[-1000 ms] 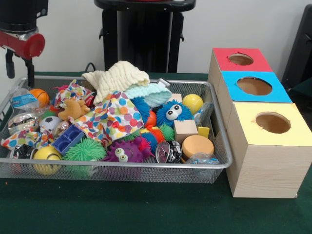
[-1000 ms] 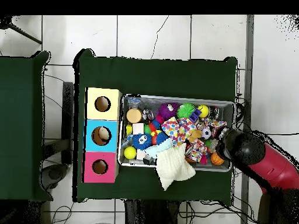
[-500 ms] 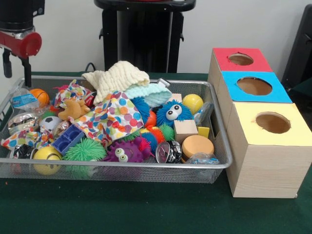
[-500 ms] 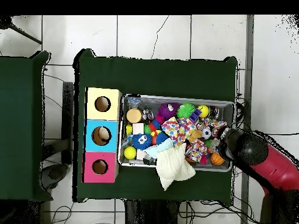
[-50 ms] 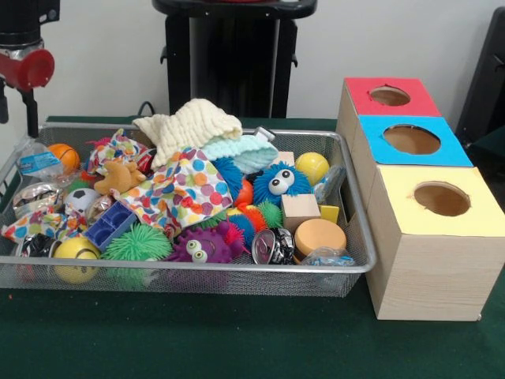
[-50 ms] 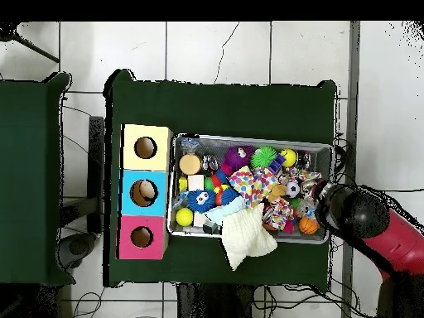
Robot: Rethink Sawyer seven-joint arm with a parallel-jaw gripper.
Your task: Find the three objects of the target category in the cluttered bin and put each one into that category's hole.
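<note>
Hand (image 5: 16,110) hangs off the wire bin's (image 5: 197,268) orange-ball (image 5: 63,155) end; grip state unreadable. Target toys lie buried in the bin. Approach vertically, clear of the rim.

1. You see the red-and-black robot arm (image 6: 377,232) as a thick red tube ending in a rounded black joint.
2. In your front view, a red cylindrical cap (image 5: 28,69) sits beneath black housing, with thin black rods hanging below.

Polka-dotted cloth (image 5: 183,188), cream knit cloth (image 5: 189,122), blue googly-eyed fuzzball (image 5: 278,182), red, blue, yellow box tops (image 5: 410,126).
</note>
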